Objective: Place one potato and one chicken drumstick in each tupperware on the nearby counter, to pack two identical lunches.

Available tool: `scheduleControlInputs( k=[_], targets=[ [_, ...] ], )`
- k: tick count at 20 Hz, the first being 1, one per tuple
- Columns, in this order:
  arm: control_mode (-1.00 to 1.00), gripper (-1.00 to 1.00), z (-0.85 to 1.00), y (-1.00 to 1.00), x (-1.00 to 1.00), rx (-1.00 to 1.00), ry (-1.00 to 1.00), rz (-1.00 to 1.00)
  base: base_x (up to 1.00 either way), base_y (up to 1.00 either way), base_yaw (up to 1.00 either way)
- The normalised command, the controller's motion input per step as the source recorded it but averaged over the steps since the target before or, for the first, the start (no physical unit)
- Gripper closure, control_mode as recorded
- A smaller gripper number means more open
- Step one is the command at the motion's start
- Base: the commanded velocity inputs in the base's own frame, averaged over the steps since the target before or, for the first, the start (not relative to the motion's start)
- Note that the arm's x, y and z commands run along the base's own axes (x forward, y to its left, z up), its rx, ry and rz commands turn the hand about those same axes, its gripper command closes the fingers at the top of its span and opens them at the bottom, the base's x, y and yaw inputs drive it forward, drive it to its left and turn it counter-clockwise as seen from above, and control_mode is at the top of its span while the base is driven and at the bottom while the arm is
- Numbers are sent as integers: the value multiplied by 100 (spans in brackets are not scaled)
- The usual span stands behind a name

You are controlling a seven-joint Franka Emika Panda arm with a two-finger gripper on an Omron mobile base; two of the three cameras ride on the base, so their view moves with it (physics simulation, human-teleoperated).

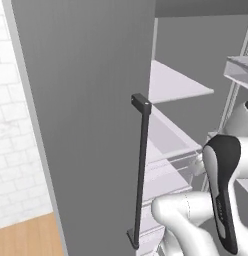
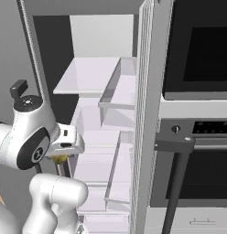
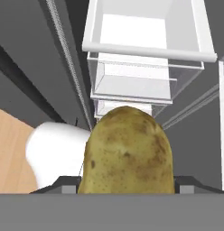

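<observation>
A yellowish-green, brown-speckled potato [image 3: 127, 151] sits between my fingers and takes up the lower middle of the hand view. My gripper [image 3: 127, 186] is shut on it, and the potato hides most of the fingers. In the right base view the same potato [image 2: 60, 158] peeks out under the white hand, where the gripper [image 2: 61, 161] hangs in front of the open fridge's lower shelves.
The shut grey fridge door [image 1: 86, 125] with its dark vertical handle [image 1: 141, 170] stands close on the left. White shelves [image 2: 94, 77] and clear drawers [image 3: 132, 85] fill the fridge. A wall oven [image 2: 197, 137] with a light steel handle [image 2: 175, 183] is on the right.
</observation>
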Motion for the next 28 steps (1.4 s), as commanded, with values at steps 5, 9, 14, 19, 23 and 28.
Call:
scheduleControlInputs(
  k=[5,9,14,19,23,28],
  targets=[
    [100,100,0,0,0,0,0,0,-100,11,3],
    [100,100,0,0,0,0,0,0,-100,0,1],
    [100,100,0,0,0,0,0,0,-73,-71,0],
    [100,100,0,0,0,0,0,0,3,-100,0],
    [100,100,0,0,0,0,0,0,38,-100,0],
    [100,100,0,0,0,0,0,0,65,-100,0]
  ],
)
